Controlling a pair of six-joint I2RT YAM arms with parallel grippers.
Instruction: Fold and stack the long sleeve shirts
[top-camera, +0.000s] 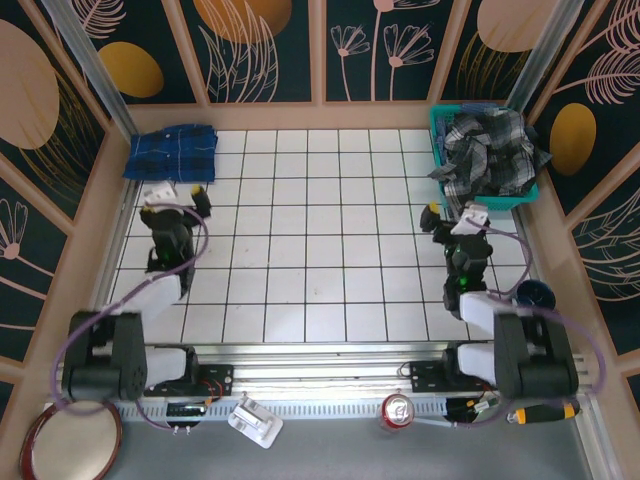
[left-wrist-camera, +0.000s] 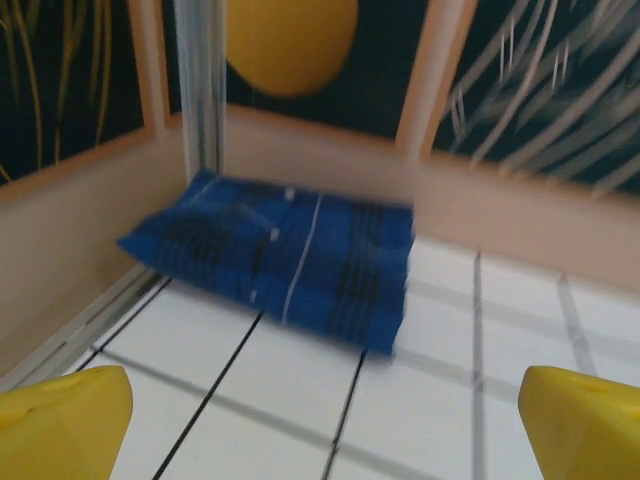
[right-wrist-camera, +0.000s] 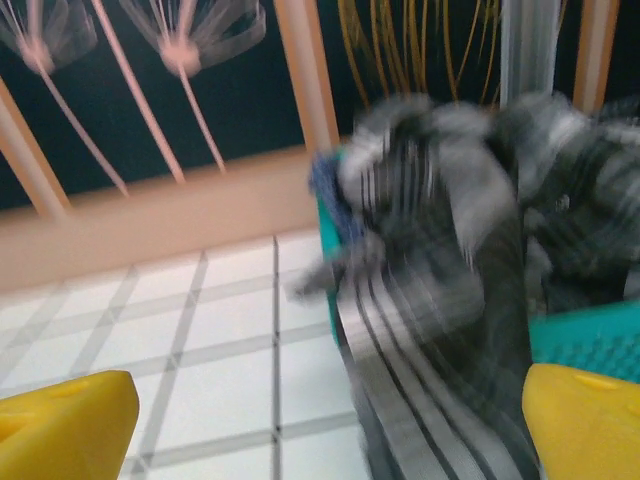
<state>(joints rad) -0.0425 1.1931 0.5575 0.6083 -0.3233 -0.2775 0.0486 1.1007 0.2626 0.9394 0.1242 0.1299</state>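
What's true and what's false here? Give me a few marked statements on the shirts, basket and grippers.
1. The blue plaid shirt lies folded in the far left corner of the table. True.
2. The grey plaid shirt is spread flat on the table. False: it sits bunched in the teal basket, spilling over the rim.
3. The left gripper and right gripper are both open and hold nothing. True.
4. The teal basket stands beside the blue plaid shirt. False: it is in the far right corner, across the table from that shirt.
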